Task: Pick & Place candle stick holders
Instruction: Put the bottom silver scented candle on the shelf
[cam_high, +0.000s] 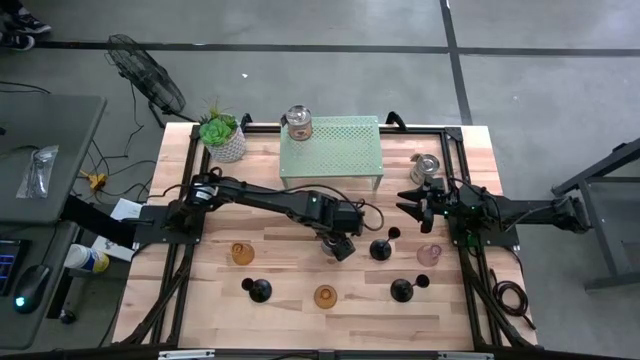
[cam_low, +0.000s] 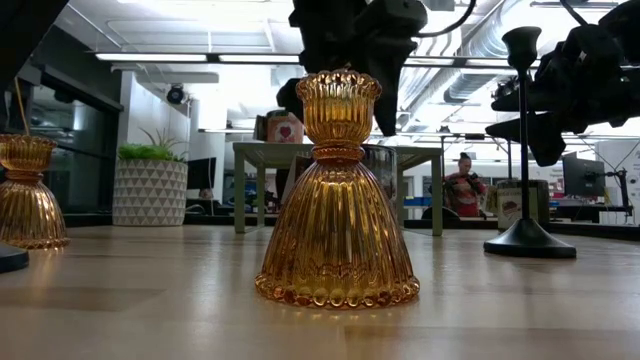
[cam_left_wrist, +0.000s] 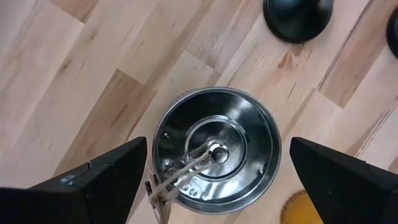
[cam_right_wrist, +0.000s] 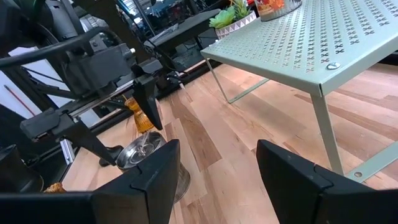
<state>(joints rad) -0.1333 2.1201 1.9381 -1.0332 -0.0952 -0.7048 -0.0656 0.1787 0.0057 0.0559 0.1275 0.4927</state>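
Observation:
A shiny silver cup (cam_left_wrist: 214, 149) stands upright on the wooden table (cam_high: 300, 320), with a loop of twine (cam_left_wrist: 180, 174) over its rim. My left gripper (cam_left_wrist: 216, 149) is open above it and points down, one finger on each side of the cup without touching. In the high view this gripper (cam_high: 340, 245) is at the table's middle. My right gripper (cam_high: 412, 200) waits open at the right side, holding nothing. Around them stand black stemmed holders (cam_high: 380, 248) (cam_high: 258, 290) (cam_high: 402, 290), amber glass holders (cam_high: 240, 253) (cam_high: 325, 296) and a pale pink one (cam_high: 430, 255).
A pale green perforated shelf (cam_high: 332, 150) stands at the far middle with a silver cup (cam_high: 297, 123) on top. Another silver cup (cam_high: 425, 168) sits by the right arm. A white pot with a green plant (cam_high: 224, 138) is at the far left corner.

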